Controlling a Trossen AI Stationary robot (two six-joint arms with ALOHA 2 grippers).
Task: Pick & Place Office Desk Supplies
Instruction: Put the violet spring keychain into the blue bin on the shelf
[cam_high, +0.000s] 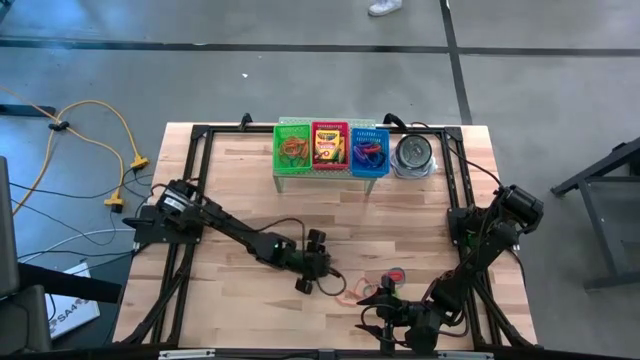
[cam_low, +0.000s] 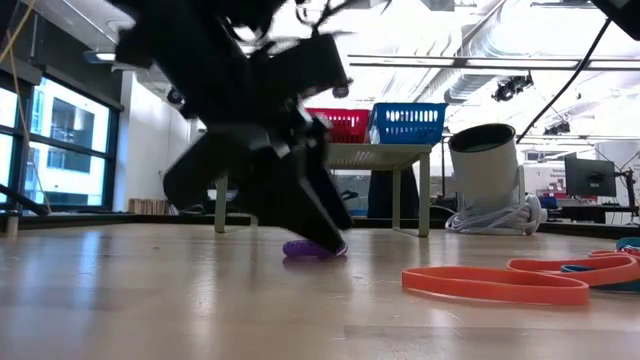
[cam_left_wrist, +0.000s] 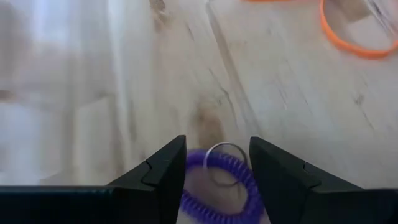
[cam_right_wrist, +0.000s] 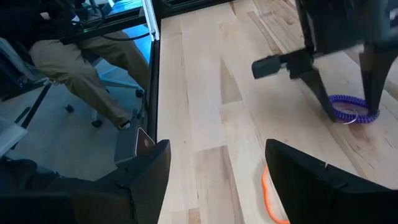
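Note:
A purple coil loop (cam_left_wrist: 214, 186) with a small metal ring (cam_left_wrist: 224, 163) lies flat on the wooden table. My left gripper (cam_left_wrist: 217, 168) is open and points down over it, one finger on each side; this also shows in the right wrist view (cam_right_wrist: 348, 109) and the low view (cam_low: 315, 235). My right gripper (cam_right_wrist: 214, 180) is open and empty near the table's front edge (cam_high: 400, 322). Orange rubber bands (cam_low: 495, 283) lie flat on the table between the two grippers. My left gripper comes at the purple coil from above, its fingertips (cam_low: 325, 238) down at the table on either side of the coil's rim (cam_left_wrist: 189, 163). The coil lies flat on the table. I cannot tell whether the fingers touch it.
At the far edge, green (cam_high: 293, 148), red (cam_high: 329, 148) and blue (cam_high: 369, 150) mesh baskets stand on a small raised shelf, with a round metal tin (cam_high: 413, 155) to their right. More bands lie near the right gripper (cam_high: 395, 275). A seated person's legs (cam_right_wrist: 74, 68) show beyond the table's edge.

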